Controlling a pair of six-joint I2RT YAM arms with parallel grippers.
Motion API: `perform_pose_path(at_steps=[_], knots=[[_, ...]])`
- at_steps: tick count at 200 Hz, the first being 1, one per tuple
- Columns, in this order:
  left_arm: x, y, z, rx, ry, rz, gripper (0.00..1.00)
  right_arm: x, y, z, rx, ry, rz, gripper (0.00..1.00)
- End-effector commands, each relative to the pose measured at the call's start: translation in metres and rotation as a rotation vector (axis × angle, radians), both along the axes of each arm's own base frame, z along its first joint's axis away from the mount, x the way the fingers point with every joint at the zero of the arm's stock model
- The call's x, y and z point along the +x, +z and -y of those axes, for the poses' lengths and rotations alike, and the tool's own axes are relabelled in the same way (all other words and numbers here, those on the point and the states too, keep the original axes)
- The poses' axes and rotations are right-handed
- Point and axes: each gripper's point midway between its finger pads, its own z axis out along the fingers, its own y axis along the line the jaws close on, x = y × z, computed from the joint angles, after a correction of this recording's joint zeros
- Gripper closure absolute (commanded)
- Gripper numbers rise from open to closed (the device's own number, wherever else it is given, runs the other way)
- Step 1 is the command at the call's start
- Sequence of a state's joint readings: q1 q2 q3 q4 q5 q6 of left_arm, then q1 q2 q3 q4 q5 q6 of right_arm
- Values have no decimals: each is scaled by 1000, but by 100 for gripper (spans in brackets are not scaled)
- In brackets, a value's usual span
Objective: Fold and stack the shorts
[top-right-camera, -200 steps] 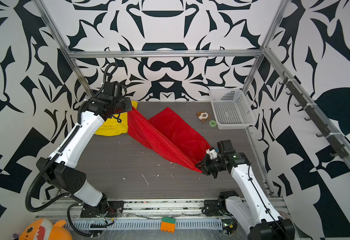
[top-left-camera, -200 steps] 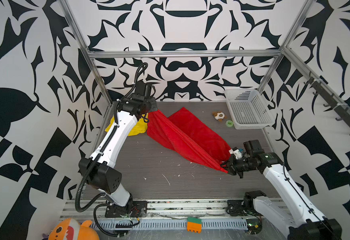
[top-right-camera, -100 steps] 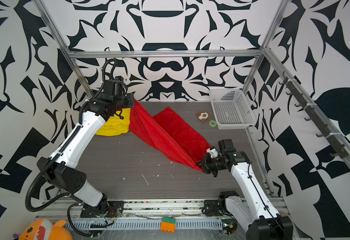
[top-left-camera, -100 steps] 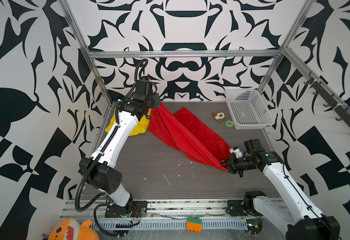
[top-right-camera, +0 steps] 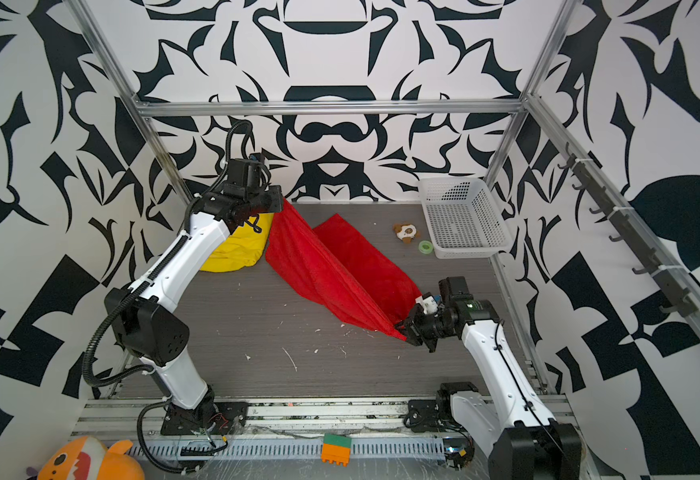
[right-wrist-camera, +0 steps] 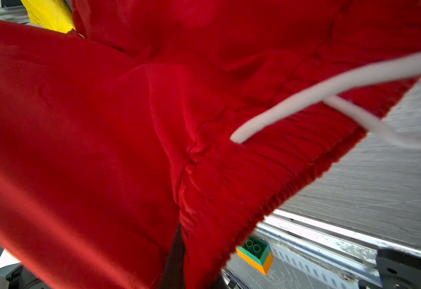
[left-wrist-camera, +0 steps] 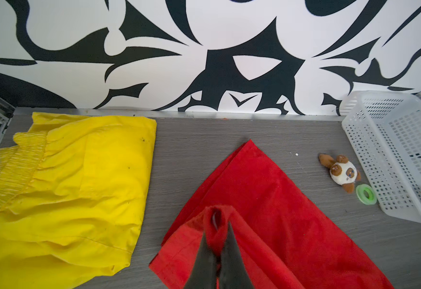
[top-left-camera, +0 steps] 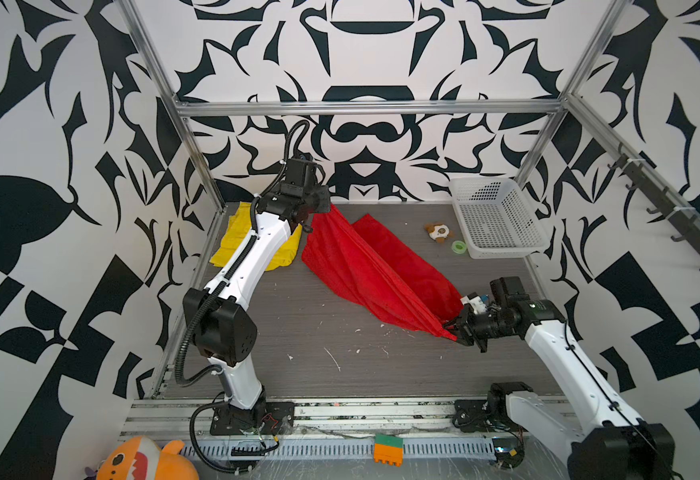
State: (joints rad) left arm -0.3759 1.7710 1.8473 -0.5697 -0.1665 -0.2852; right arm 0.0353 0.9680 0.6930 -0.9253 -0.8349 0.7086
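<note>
- A dark grey table [top-left-camera: 298, 345] sat inside a booth with black-and-white patterned walls. Two white robot arms were mounted along its near edge.
- The red shorts [top-left-camera: 365, 266] stretched diagonally across the table, from the far left-centre to the near right. They were lifted at both ends and sagged onto the tabletop in between.
- The left gripper [top-left-camera: 324, 208], raised close to the far wall, was clamped on a bunched corner of the red fabric. The left wrist view showed its two dark fingers [left-wrist-camera: 232, 262] pinching a fold of red cloth.
- The right gripper [top-left-camera: 455, 330], low over the near right of the table, was closed tight on the gathered elastic waistband end of the red shorts. A white drawstring [right-wrist-camera: 304, 97] trailed across the waistband.
- The yellow shorts [top-left-camera: 238, 232] lay on the table in the far left corner, near the red pair but apart from it. In both top views the left arm hid part of them.
- A white mesh basket [top-left-camera: 502, 226] stood in the far right corner. A small brown-and-white plush toy [top-left-camera: 438, 232] and a green ring [top-left-camera: 458, 246] lay on the table just to its left.
</note>
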Motion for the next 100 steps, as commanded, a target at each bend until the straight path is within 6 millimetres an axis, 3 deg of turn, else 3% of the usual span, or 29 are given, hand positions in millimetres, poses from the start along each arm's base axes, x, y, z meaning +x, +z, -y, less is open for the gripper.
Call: perform_pose_path(at_steps=[1, 54, 100], knots=[[21, 53, -12, -32, 51, 180, 100, -12, -6, 5, -30, 12, -50, 100], [30, 57, -3, -49, 25, 214, 100, -12, -11, 7, -24, 3, -69, 100], [44, 39, -1, -23, 34, 167, 100, -10, -13, 8, -20, 3, -74, 100]])
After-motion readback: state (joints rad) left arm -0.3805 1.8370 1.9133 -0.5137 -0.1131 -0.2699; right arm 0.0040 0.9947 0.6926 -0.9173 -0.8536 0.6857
